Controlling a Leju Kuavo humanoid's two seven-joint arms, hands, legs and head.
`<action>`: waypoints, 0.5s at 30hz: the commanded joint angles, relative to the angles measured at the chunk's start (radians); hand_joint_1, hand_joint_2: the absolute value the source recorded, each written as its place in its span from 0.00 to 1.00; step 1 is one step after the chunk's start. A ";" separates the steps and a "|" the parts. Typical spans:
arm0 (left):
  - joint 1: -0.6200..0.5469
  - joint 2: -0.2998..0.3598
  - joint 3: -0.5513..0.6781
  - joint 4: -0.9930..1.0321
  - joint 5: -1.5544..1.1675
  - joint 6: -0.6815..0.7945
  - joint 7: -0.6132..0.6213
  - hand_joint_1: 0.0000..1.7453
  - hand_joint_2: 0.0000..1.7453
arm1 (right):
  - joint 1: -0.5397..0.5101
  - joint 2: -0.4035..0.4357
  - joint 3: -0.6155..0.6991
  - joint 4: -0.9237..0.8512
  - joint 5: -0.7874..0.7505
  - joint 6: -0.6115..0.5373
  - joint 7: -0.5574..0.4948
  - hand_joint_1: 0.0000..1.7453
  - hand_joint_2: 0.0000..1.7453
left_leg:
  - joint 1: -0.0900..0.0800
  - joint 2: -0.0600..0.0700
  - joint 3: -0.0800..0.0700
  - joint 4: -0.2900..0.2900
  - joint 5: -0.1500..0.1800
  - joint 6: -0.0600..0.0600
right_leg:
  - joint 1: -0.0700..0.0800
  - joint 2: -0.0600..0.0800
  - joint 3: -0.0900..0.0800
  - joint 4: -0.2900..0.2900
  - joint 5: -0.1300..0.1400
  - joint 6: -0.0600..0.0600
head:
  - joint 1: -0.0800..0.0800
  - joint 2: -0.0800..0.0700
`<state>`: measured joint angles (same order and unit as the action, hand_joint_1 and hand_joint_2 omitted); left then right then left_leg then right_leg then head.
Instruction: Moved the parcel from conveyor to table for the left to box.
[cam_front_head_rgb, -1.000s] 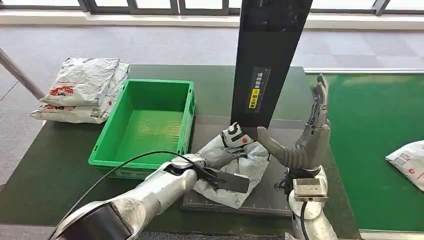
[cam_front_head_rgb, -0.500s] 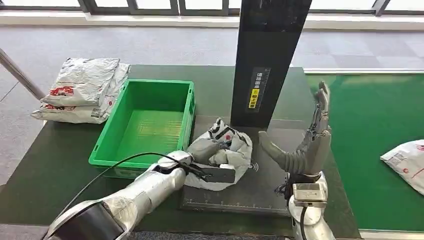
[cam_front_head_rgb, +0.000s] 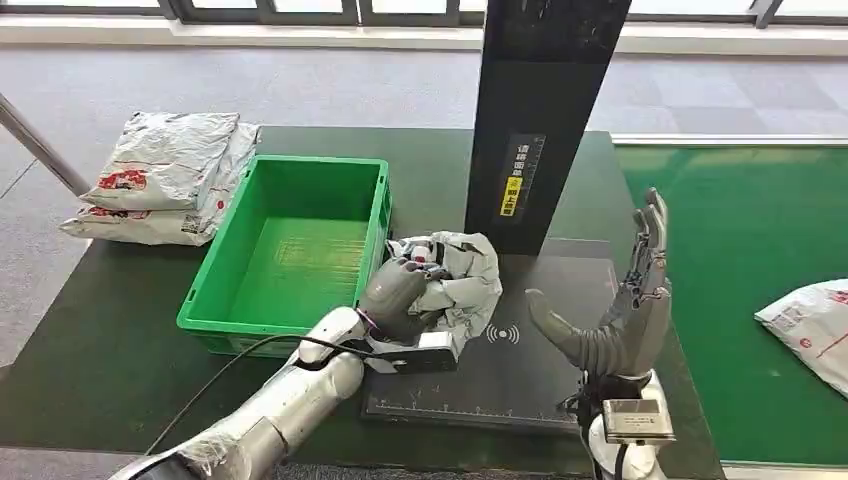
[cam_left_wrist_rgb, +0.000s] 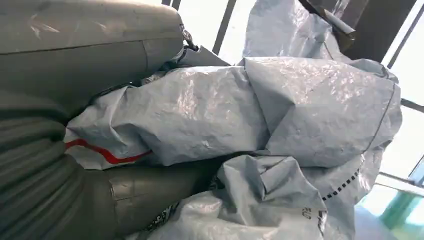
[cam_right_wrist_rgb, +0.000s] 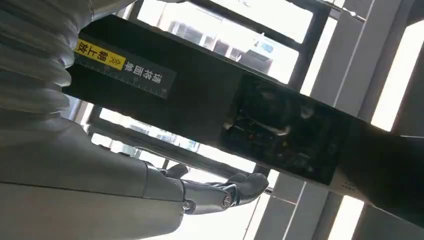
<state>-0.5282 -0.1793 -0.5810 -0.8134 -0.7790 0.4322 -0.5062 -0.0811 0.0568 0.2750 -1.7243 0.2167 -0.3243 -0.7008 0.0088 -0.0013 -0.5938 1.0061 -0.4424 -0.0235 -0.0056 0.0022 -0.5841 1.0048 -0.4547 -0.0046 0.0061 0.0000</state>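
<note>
Gripping the crumpled parcel (cam_front_head_rgb: 455, 275) beside the crate (cam_front_head_rgb: 290, 250), left hand (cam_front_head_rgb: 400, 295) could snag it on the rim; right hand (cam_front_head_rgb: 630, 310) spread, empty.

4 parcels (cam_front_head_rgb: 455, 275) (cam_front_head_rgb: 170, 150) (cam_front_head_rgb: 150, 225) (cam_front_head_rgb: 815, 320), 1 green crate (cam_front_head_rgb: 290, 245), 2 robot hands (cam_front_head_rgb: 395, 295) (cam_front_head_rgb: 625, 300).

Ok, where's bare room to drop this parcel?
The green crate is empty inside. The black pad is bare between the left hand holding the parcel and the open right hand. Far-left table corner is crowded with stacked parcels.
</note>
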 joint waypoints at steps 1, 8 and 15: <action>0.093 0.108 0.061 -0.387 -0.017 0.061 0.054 1.00 1.00 | 0.025 -0.044 0.004 -0.020 -0.022 0.009 0.003 0.00 1.00 | 0.000 0.002 0.000 -0.001 0.000 0.001 | 0.000 0.002 0.000 -0.001 0.001 0.000 | 0.000 0.000; 0.022 0.160 0.229 -0.518 -0.043 0.062 0.140 1.00 1.00 | 0.026 -0.042 0.009 -0.015 -0.030 0.022 0.003 0.00 1.00 | 0.001 0.004 -0.002 0.001 0.000 0.000 | 0.001 0.003 -0.003 0.001 0.001 0.000 | 0.000 0.000; 0.033 0.138 0.240 -0.497 -0.069 0.092 0.143 1.00 1.00 | 0.025 -0.041 0.008 -0.011 -0.033 0.028 0.003 0.00 1.00 | 0.001 0.002 0.000 -0.001 0.001 0.000 | 0.001 0.001 -0.001 -0.001 0.001 0.000 | 0.000 0.000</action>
<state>-0.4729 -0.0648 -0.3987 -1.2977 -0.8228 0.5085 -0.3708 -0.0395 0.0385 0.2750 -1.7533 0.1885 -0.3052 -0.7008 0.0094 -0.0010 -0.5947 1.0061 -0.4414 -0.0246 -0.0051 0.0023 -0.5855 1.0053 -0.4545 -0.0049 0.0065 0.0000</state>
